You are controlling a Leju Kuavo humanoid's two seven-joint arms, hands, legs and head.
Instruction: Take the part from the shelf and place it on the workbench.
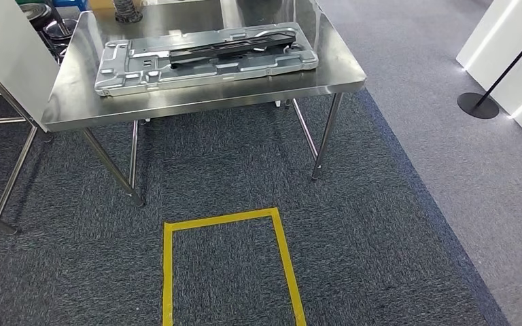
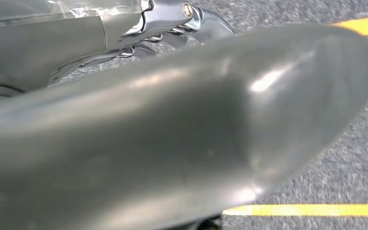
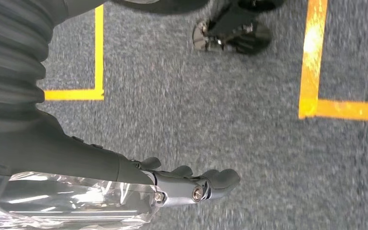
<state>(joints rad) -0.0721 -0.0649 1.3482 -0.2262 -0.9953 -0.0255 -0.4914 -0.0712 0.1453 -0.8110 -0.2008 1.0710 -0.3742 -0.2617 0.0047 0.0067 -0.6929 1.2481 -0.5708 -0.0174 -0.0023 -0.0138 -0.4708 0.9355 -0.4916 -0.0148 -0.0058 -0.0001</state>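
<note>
On the steel bench [image 1: 197, 102] ahead lies the part [image 1: 204, 58], a pale stamped metal panel resting flat across the top, with a dark rail [image 1: 234, 46] lying lengthwise upon it. Behind it, at the bench's far edge, a coil of something ribbed [image 1: 128, 10] is cut off by the frame, and at the far left corner dark round objects [image 1: 47, 20] sit too cramped to name. A white panel on a metal frame [image 1: 7, 61] stands at the left, only partly in frame. On the carpet [image 1: 380, 224] before the bench, yellow tape [image 1: 221, 219] marks a rectangle whose near end runs out of sight. A black post on a round base [image 1: 479, 104] stands well off to the right.

Both arms hang over the carpet. The left robot hand [image 2: 182, 21] is mostly hidden behind its own thick thumb (blurred and close to the lens); the dark fingers seem curled, yet whether they are apart or together I cannot tell. The right robot hand [image 3: 191, 184] holds nothing, its fingers lying side by side and loosely extended above the carpet.
</note>
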